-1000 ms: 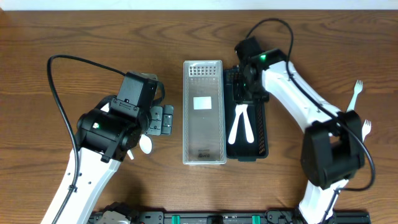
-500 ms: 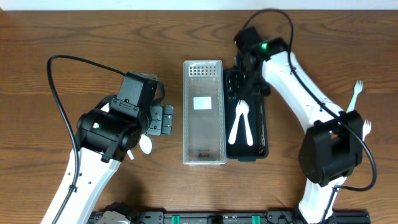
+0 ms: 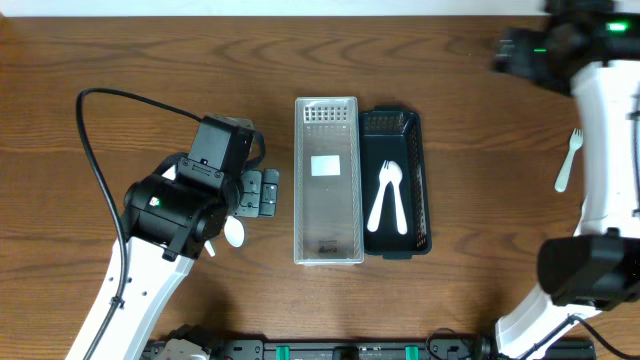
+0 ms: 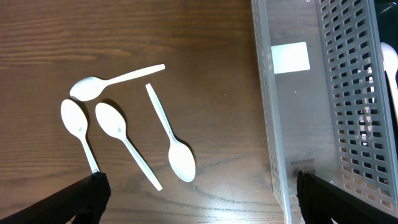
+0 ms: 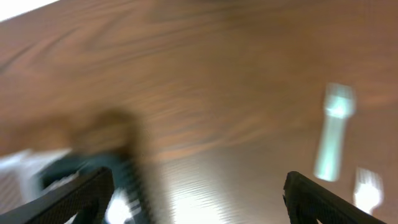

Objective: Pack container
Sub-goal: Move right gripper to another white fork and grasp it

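Overhead: we see the clear bin [image 3: 327, 180] mid-desk [image 3: 120, 60], touching the black tray [image 3: 420, 190], which holds two white utensils [image 3: 387, 198]; left tool [image 3: 257, 192] near bin, right tool [image 3: 508, 55] well apart, above a fork [image 3: 566, 160] | Left wrist: our left tool is released, empty, over four spoons [image 4: 180, 158] | Right wrist: blurred; right tool's fingers spread, empty.

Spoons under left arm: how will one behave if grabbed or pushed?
Likely light: the spoon looks like thin white plastic. It lies flat on the table, so a push probably skids or spins it. The slim handle may flex in the left tool.
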